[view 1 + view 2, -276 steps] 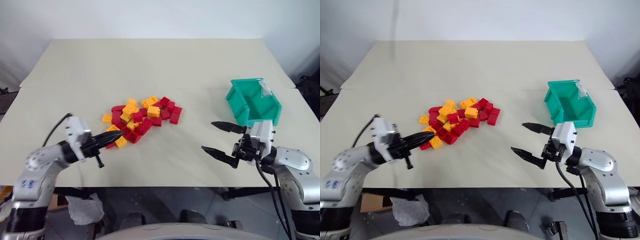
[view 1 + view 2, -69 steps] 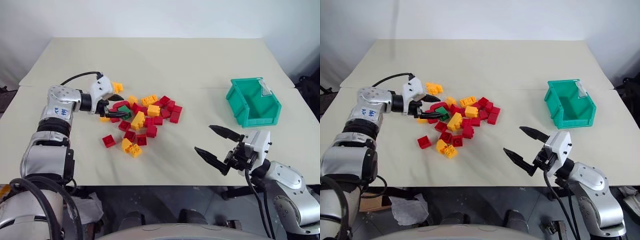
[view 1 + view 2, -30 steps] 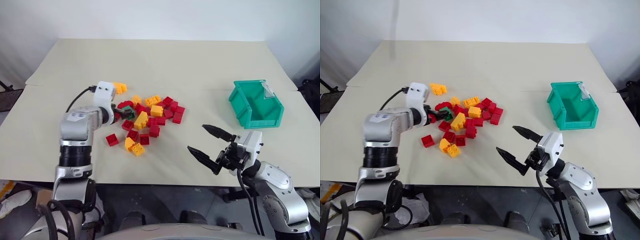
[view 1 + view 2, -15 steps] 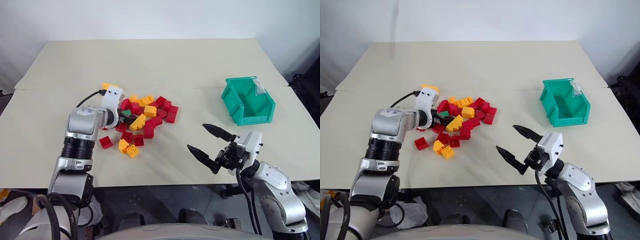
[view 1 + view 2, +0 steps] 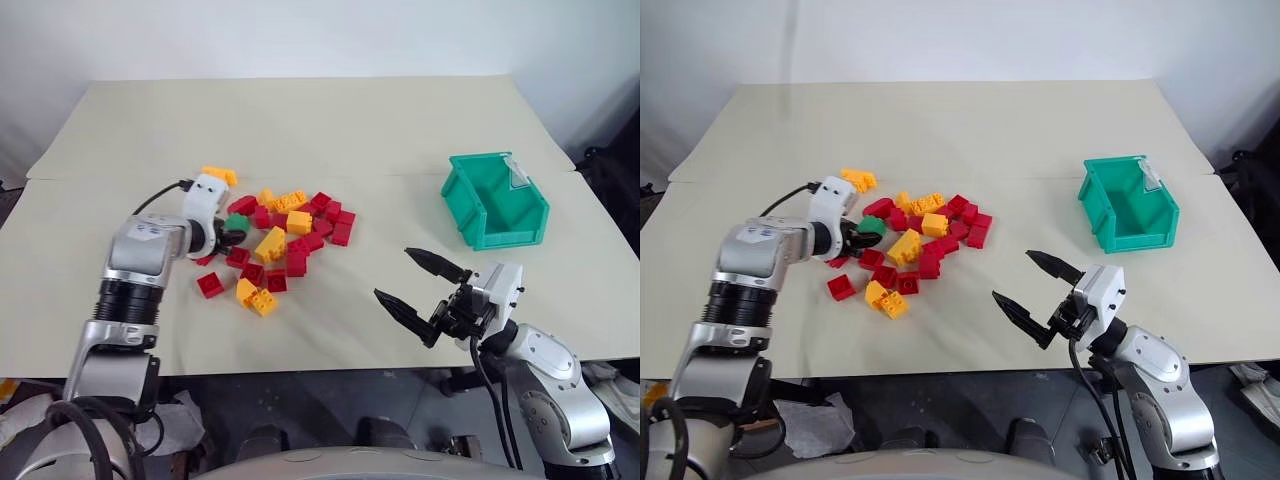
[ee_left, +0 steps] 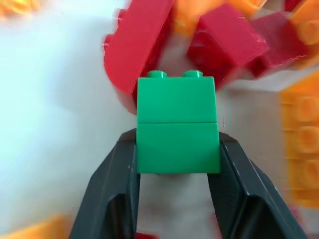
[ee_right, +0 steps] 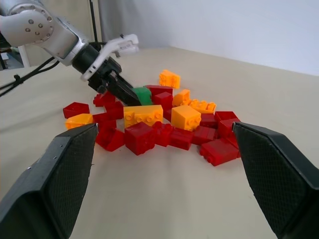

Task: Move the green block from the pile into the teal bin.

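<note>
Left gripper [image 6: 178, 154] jaws pinching green block [image 6: 177, 129] low, beside red bricks [image 6: 229, 42]. Right gripper [image 5: 418, 290] jaws wide, empty. Could slip or snag neighbours before reaching teal bin [image 5: 497, 200]

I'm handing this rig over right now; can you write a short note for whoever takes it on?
Left claw: shut on the green block, at the left edge of the pile.
Right claw: open, holding nothing, near the table's front edge, short of the teal bin.
Done: block gripped.
Left: carry it across to the bin, which sits on the right with nothing seen in it, and drop it in.
</note>
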{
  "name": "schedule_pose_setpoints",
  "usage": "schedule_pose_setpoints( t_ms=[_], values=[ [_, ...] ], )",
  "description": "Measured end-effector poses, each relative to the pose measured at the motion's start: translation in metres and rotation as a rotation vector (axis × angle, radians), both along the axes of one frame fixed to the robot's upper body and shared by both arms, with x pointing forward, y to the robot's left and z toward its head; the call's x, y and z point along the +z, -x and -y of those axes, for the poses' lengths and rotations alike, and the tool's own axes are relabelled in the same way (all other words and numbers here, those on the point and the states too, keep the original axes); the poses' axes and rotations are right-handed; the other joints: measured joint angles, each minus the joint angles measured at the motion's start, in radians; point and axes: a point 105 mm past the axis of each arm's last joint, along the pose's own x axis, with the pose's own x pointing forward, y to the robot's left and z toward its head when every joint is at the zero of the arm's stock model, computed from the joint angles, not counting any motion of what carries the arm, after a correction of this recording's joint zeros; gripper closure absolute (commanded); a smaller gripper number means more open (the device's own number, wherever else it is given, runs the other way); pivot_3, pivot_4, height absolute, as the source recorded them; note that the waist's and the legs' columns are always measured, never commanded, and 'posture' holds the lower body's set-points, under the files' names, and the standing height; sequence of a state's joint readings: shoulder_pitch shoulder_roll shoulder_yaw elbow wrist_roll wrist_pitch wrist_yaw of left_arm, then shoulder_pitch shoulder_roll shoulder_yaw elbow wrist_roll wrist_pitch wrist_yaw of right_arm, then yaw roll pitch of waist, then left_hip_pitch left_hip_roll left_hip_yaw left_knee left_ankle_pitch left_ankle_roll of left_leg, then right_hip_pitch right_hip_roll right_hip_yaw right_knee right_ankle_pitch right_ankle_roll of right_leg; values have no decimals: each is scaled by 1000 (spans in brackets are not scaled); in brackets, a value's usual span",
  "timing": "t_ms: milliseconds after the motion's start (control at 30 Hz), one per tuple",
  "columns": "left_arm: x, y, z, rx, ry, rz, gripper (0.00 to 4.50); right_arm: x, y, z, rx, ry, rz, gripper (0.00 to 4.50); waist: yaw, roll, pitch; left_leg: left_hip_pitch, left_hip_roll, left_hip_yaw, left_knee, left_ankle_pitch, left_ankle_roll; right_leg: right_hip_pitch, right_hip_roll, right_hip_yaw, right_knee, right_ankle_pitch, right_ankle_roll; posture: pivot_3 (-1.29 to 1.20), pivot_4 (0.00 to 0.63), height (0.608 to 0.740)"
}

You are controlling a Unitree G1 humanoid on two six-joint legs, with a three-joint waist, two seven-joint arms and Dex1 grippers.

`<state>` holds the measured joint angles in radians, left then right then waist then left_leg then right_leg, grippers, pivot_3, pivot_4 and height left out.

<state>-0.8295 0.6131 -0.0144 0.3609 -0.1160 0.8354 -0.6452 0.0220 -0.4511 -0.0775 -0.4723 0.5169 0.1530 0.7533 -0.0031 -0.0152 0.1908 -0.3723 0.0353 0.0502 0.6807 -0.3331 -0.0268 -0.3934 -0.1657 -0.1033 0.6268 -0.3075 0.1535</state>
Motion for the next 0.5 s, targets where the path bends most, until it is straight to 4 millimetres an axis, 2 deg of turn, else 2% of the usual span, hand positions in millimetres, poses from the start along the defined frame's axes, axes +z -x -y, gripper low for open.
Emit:
schedule_pose_setpoints(
  t_ms=[133,233,300,367,500],
  values=[
    [33,7,-3,-234,28,185,3014,-1,0,1,-2,3,-3,0,9,0,0,-2,0,0,1,0,0,0,0,0,-2,0,0,0,150,740],
    [51,22,13,-481,50,271,3014,-3,1,7,-23,18,-10,0,25,0,0,-2,0,0,1,-1,1,1,0,0,-3,0,0,0,150,740],
    [61,29,32,-624,66,293,3014,-3,2,14,-48,30,-14,0,36,0,0,-3,-1,0,2,-1,1,1,0,-1,-3,0,0,0,150,740],
    [68,35,58,-777,48,307,3014,-2,4,23,-81,51,-10,0,43,-1,0,-3,-1,0,3,-2,2,2,0,-1,-5,0,0,0,150,740],
    [53,47,146,-1121,-6,308,3014,-5,16,55,-190,105,-33,0,65,-1,0,-4,-2,1,3,-3,4,2,0,-1,-7,2,3,0,150,740]
  ],
)
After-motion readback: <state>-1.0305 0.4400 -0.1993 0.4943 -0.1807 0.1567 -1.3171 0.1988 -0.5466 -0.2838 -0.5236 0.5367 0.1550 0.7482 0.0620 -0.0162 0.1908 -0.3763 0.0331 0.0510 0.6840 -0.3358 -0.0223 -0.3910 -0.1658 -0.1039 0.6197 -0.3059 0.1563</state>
